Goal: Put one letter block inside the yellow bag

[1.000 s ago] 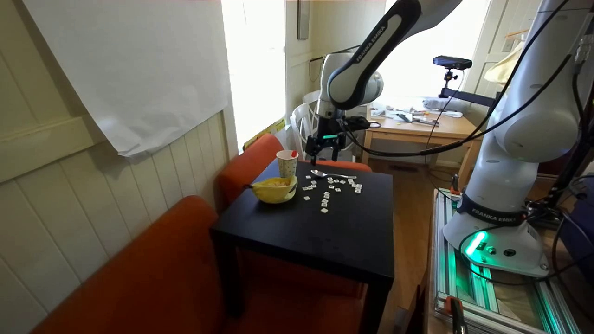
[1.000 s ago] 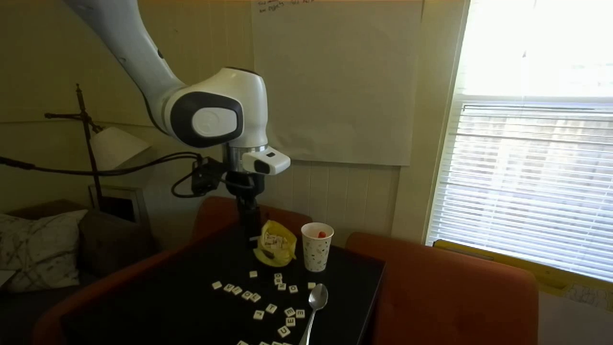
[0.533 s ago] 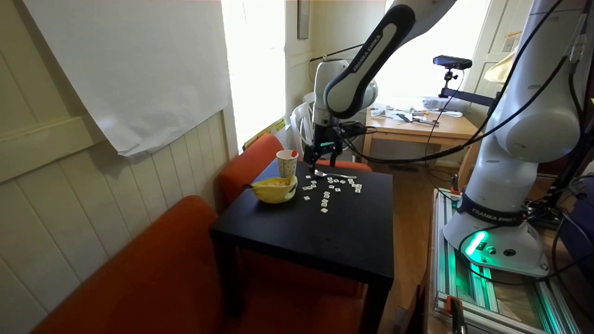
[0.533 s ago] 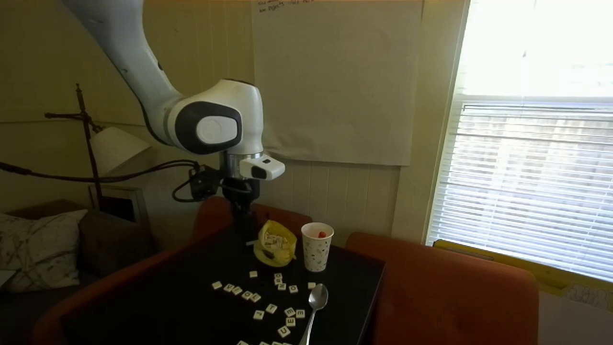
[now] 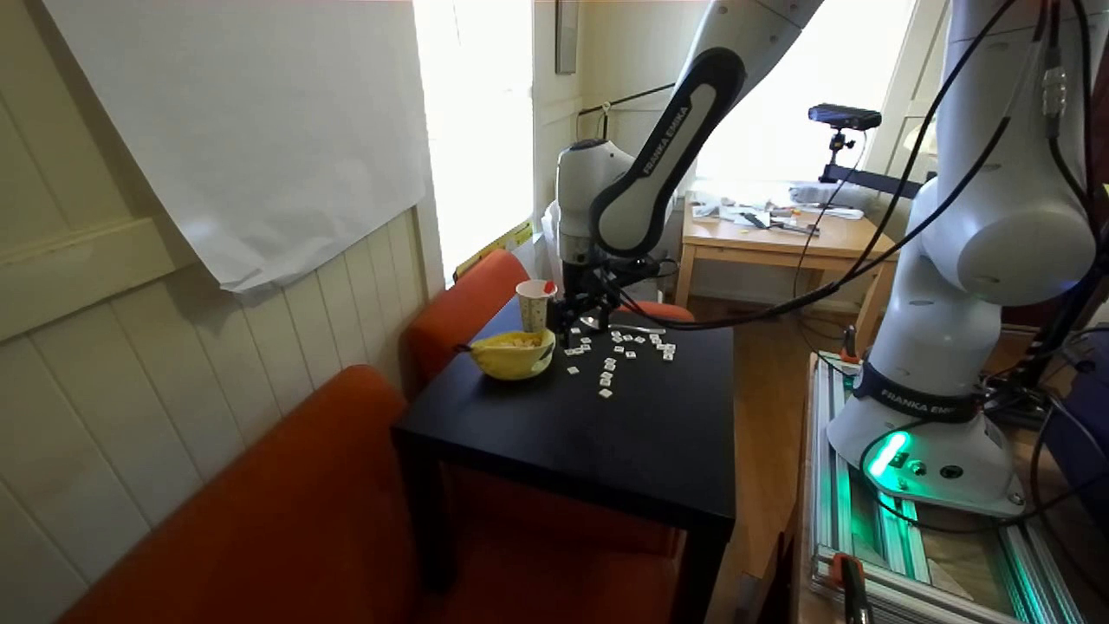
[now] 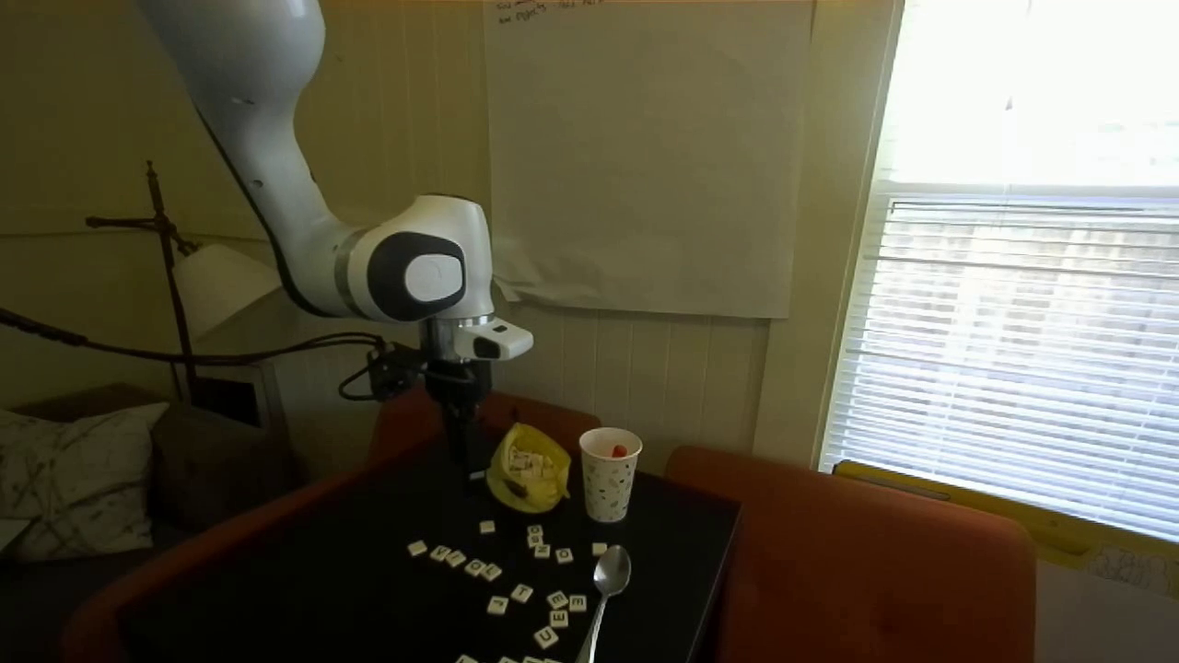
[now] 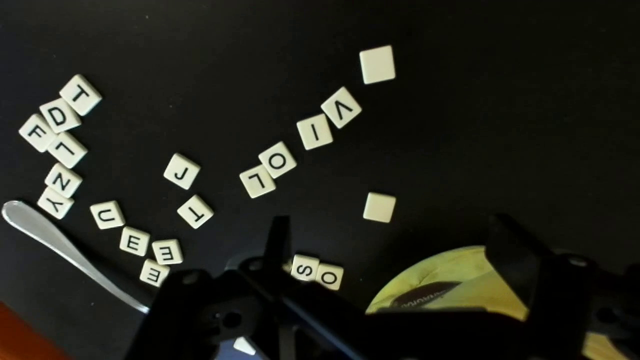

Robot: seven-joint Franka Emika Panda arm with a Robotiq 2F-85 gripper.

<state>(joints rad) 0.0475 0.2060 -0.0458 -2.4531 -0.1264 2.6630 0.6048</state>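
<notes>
Wrist view shows your gripper [image 7: 392, 226] wide and holding nothing, likely to fit around something small like the cream letter tile [image 7: 379, 207] near it, plain side up. The yellow bag [image 5: 511, 364] sits on the black table [image 5: 554, 442], mouth open, maybe so one drops in easily; it looks soft, with white tiles [image 6: 528, 463] inside.

Black table [image 5: 563, 438]: yellow bag [image 5: 511, 363], cup [image 6: 608, 481], spoon [image 6: 611, 573], letter blocks [image 7: 278, 160].
</notes>
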